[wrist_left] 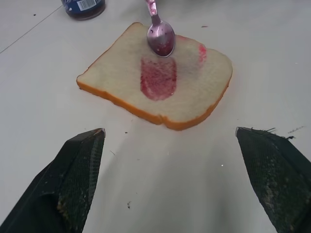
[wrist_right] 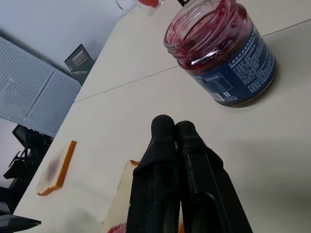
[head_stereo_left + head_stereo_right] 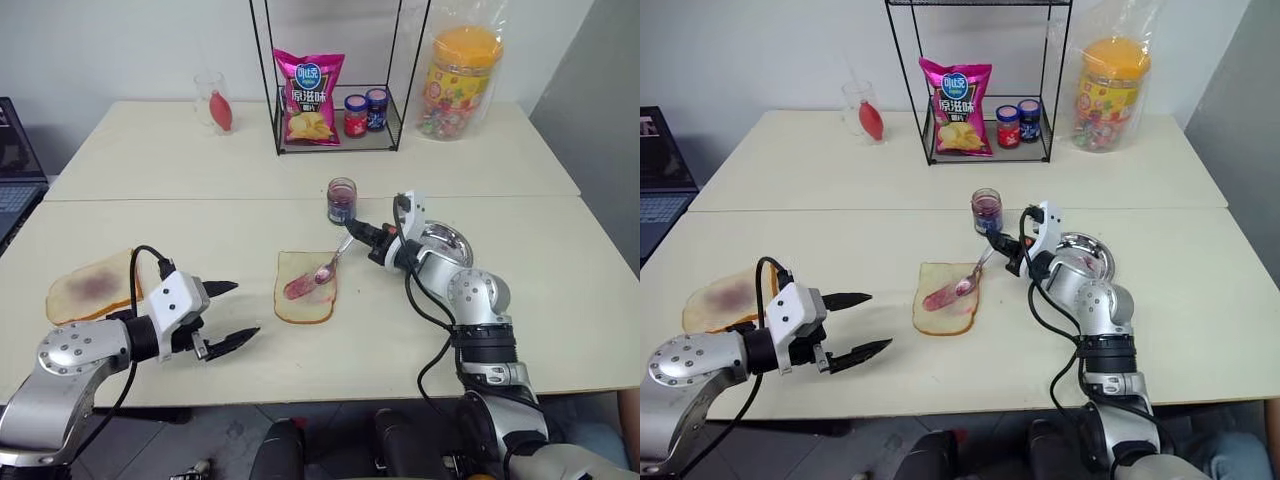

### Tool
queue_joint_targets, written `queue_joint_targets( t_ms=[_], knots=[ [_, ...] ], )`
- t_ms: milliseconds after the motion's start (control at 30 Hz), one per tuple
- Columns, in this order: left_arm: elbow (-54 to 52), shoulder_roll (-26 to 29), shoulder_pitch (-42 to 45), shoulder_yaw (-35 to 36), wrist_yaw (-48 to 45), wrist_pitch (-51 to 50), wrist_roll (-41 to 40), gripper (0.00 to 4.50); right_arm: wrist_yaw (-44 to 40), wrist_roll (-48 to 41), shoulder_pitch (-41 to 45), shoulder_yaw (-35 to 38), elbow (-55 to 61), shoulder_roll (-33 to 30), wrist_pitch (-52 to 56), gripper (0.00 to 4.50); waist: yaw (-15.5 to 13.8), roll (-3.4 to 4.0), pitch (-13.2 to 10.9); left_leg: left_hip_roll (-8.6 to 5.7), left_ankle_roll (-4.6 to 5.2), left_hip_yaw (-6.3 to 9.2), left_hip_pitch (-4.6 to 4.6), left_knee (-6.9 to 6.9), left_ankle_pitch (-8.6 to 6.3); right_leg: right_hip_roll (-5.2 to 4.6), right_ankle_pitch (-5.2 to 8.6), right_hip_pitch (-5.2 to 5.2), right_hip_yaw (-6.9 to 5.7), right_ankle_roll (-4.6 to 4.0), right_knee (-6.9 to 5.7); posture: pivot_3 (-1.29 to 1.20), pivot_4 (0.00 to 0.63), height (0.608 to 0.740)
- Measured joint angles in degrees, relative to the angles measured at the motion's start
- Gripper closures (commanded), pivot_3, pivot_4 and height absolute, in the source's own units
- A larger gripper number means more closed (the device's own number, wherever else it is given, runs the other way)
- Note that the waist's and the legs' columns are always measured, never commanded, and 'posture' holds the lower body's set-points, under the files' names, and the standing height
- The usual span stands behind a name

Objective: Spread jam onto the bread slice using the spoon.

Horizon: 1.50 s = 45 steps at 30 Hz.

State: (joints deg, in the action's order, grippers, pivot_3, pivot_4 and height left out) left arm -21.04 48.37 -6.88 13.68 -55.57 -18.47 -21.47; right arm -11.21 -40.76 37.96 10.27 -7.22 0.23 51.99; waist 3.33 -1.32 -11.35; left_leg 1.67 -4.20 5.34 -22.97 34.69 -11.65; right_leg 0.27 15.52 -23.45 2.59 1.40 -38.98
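From my station I see two pale cream benches (image 3: 150, 160) pushed together, their seam running crosswise just beyond where the right pincer (image 3: 352, 232) sits. A plain white wall (image 3: 120, 40) stands behind the far bench. A black wire rack (image 3: 335, 75) rises well past that pincer. A grey panel (image 3: 600, 120) stands on its outer side, and grey floor (image 3: 190, 440) shows below the near edge.

The left gripper (image 3: 228, 313) hovers over the table top, its two black fingers (image 1: 73, 177) spread wide and empty. The right gripper (image 3: 362, 233), arm reaching toward the table's middle, has fingers pressed together, apparently pinching the spoon (image 3: 333, 263) handle.
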Motion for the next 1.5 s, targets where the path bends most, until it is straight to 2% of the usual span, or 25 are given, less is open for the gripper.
queue_joint_targets(
  t_ms=[300, 567, 1100, 1300, 1500],
  knots=[
    [0.8, 0.0, 0.1, 0.4, 0.0, -0.1, 0.0, 0.0, 1.8, -1.0, 3.8, 0.3, -0.4, 7.1, -1.2, 4.45, 0.2, 0.0, 0.0, 0.03, 0.0, 0.0, 0.02, -0.13, 0.0, 0.01, 0.01, -0.06, -0.01, -0.02, -0.01, 0.0, 0.15, 0.74],
    [1.4, 0.0, 0.0, 0.3, 0.0, 0.3, 0.2, 0.0, 1.4, 1.4, 2.9, -2.5, -3.9, 7.2, -2.8, 4.45, -0.1, 0.0, 0.0, 0.02, 0.0, -0.01, 0.0, -0.14, 0.0, 0.01, 0.02, -0.06, 0.0, -0.03, 0.02, 0.0, 0.15, 0.74],
    [1.1, -0.4, 4.1, -1.3, 1.3, -1.2, 0.1, 0.0, -0.8, 3.7, 1.4, -0.9, -3.0, 0.3, -5.4, 4.45, -0.1, 0.0, 0.0, 0.01, 0.0, -0.03, 0.0, -0.13, 0.0, 0.01, 0.01, -0.06, 0.01, -0.02, 0.0, 0.0, 0.15, 0.74],
    [0.5, -0.7, 7.2, -1.6, 2.5, -4.9, -1.9, 0.0, -2.9, -1.5, 1.2, 1.0, 4.6, -0.2, -2.8, 4.45, 0.0, 0.0, 0.0, 0.03, 0.0, 0.0, 0.01, -0.16, 0.0, 0.03, 0.02, -0.07, -0.01, -0.02, -0.01, 0.0, 0.15, 0.74],
    [-2.7, 2.5, 8.4, -1.9, -1.8, -8.7, -6.2, 0.0, -3.2, -4.1, -0.1, 2.4, 9.1, -1.3, -2.5, 4.45, 0.1, 0.01, 0.0, 0.03, 0.0, -0.02, 0.0, -0.15, 0.0, 0.04, 0.02, -0.06, 0.01, -0.02, 0.0, 0.0, 0.15, 0.74]
  ],
)
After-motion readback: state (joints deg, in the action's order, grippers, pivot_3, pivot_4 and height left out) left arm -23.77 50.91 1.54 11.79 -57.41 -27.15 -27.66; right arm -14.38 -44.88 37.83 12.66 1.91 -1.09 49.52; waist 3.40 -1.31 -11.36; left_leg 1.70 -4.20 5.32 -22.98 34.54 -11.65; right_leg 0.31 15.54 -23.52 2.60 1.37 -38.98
